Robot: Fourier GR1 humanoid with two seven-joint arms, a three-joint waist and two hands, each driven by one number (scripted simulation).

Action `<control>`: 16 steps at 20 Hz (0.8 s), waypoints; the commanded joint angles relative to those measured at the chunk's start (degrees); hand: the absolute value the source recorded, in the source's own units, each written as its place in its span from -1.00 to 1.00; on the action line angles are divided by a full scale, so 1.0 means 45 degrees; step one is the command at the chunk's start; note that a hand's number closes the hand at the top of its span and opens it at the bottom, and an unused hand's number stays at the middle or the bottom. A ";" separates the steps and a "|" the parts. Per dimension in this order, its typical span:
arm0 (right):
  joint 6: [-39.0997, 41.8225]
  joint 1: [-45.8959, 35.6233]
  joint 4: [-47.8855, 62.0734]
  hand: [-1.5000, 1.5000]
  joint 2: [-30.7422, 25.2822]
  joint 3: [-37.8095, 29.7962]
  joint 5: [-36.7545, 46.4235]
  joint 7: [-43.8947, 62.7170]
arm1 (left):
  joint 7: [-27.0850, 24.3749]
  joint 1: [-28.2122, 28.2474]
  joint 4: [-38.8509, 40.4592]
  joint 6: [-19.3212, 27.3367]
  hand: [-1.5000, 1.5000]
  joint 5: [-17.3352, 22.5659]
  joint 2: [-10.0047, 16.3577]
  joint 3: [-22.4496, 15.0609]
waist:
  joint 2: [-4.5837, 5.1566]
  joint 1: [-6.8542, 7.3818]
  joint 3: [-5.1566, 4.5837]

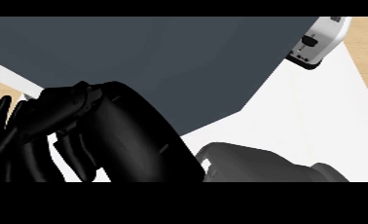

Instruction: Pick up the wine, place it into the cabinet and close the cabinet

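A white counter [316, 121] runs along the right with a toaster [316, 43] at its far corner, and a dark grey panel [158, 62] covers the upper left. The wine cannot be made out, so its place, heading and long axis cannot be told. The right hand [93, 130], joined to its grey forearm at the lower edge, fills the lower left close to the lens — whether it is open, closed or gripping cannot be told.

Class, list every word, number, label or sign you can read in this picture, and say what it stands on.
None can be read.
The toaster shows no legible lettering.
The dark grey panel and the white counter are plain.
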 commanded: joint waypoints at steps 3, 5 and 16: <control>0.1134 -0.2022 0.3826 1.00 0.0189 -0.1288 0.0499 -0.1755 | 0.0094 -0.0046 -0.0232 0.0363 -1.00 -0.0466 -0.0539 -0.0240 | 0.0015 -0.0099 -0.0008; 0.0992 -0.2918 0.3934 1.00 0.0190 -0.1684 0.0778 -0.0944 | 0.0261 0.0207 -0.0185 -0.0047 -1.00 -0.0065 -0.0342 0.0504 | -0.0056 -0.0180 -0.0009; 0.3590 -0.3372 0.8819 1.00 -0.0234 -0.4171 -0.0434 -0.4085 | 0.1235 -0.0867 0.0417 -0.0031 -1.00 -0.0578 -0.0486 0.0863 | 0.0046 -0.0196 -0.0004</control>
